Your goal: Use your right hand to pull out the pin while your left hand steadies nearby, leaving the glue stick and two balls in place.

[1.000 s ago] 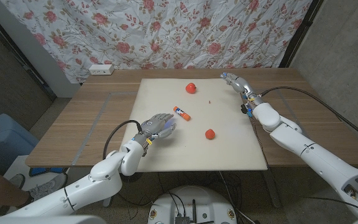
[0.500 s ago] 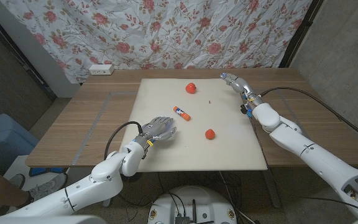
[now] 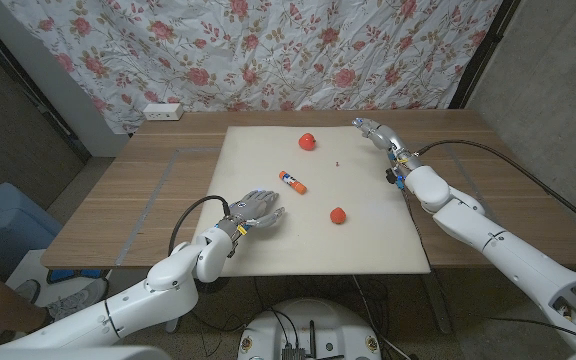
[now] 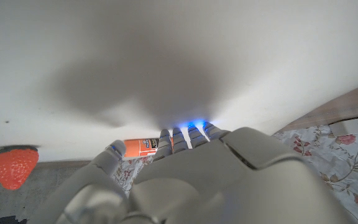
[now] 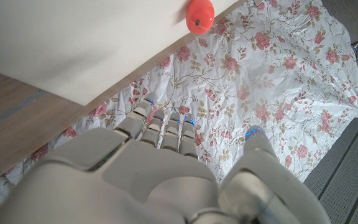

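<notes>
A tiny red pin lies on the cream mat, between a red ball at the back and a second red ball toward the front. The orange-capped glue stick lies left of them. My right hand hovers over the mat's back right corner, fingers stretched out and holding nothing; the back ball is ahead of that hand. My left hand hangs low over the mat's front left part, fingers apart and empty, just short of the glue stick and the strawberry-shaped front ball.
The mat covers the middle of the wooden table. A white power strip sits at the back left edge and a black cable runs across the right side. A floral curtain hangs behind.
My left hand has slid slightly nearer the front edge and its fingers have spread a bit. The right hand has edged a little toward the mat. The objects have stayed put.
</notes>
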### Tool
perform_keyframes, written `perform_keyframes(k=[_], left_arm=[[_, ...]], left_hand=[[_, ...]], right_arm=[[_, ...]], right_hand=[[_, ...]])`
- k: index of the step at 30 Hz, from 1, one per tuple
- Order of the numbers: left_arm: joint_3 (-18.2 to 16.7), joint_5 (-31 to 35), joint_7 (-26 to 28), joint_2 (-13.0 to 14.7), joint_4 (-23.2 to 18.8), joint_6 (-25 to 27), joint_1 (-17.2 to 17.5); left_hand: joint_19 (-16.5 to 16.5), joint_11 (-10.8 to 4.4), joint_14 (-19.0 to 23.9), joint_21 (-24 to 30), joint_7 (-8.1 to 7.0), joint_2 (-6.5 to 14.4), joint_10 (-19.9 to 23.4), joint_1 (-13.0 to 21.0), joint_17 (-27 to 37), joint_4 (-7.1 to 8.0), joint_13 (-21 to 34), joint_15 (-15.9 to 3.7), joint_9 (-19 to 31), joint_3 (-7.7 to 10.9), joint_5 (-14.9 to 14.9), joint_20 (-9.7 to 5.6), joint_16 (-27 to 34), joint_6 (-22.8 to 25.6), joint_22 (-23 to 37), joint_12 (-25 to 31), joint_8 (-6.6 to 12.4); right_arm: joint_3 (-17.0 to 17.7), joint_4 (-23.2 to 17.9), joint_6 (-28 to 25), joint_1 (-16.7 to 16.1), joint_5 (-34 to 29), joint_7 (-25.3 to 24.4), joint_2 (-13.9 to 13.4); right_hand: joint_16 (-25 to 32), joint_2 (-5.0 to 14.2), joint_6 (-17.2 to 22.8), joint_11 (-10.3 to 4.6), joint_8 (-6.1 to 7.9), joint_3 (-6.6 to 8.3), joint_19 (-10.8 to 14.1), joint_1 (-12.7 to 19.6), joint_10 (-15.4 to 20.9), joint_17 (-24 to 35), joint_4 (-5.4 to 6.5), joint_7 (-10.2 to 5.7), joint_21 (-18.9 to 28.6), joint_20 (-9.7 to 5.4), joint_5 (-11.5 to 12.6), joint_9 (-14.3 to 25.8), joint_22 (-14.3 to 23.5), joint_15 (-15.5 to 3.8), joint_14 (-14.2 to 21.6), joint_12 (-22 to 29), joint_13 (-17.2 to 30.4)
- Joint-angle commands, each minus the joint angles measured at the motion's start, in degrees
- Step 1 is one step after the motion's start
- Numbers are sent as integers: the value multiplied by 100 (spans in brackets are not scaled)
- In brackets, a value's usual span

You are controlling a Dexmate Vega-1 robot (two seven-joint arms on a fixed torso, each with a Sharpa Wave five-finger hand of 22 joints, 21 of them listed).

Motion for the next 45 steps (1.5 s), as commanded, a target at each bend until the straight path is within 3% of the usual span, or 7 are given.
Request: perform_keyframes(k=[1, 16, 41, 45], left_arm=[[55, -45, -87, 20, 1, 38, -18], [73, -143, -133, 34, -21, 97, -16], [145, -144, -125, 36, -5, 127, -92], [147, -136, -125, 30, -15, 162, -93]], left_hand=[[92, -5, 28, 78, 14, 705, -6, -60, 18, 0, 20, -170, 6, -62, 41, -285, 48, 1, 20, 37, 21], [258, 26, 90, 152, 23, 734, 66, -46, 13, -9, 17, -162, 8, -158, 57, -235, 74, 130, 19, 73, 70], [331, 61, 159, 176, 42, 748, 163, -36, 6, -17, 16, -137, 11, -244, 75, -235, 88, 257, 14, 98, 87], [338, 59, 168, 178, 42, 750, 173, -35, 6, -18, 16, -137, 11, -253, 77, -234, 90, 272, 13, 100, 88]], right_arm=[[-65, 31, -43, 87, -48, 99, 1], [-232, -120, -243, 298, -412, 312, -180], [-543, -780, -1208, 469, -1596, 320, -559], [-572, -794, -1239, 498, -1690, 342, -584]], right_hand=[[27, -13, 60, 5, -11, -13, 23, -84, 9, 13, 14, -9, 22, 14, 1, 23, 14, -4, 23, 50, 8], [-4, -58, 18, 22, -31, 2, -12, 1, -38, -31, -91, 0, 9, 11, 15, 24, 13, 13, 3, 33, 8], [-47, -85, -11, 55, -32, 100, -39, 294, -101, -109, -311, -23, 2, 31, 17, 33, 9, 46, -11, 18, 8], [-51, -114, 114, 76, 19, 110, -47, 352, -105, -124, -347, -13, 2, 57, 10, 40, 9, 80, -7, 24, 10]])
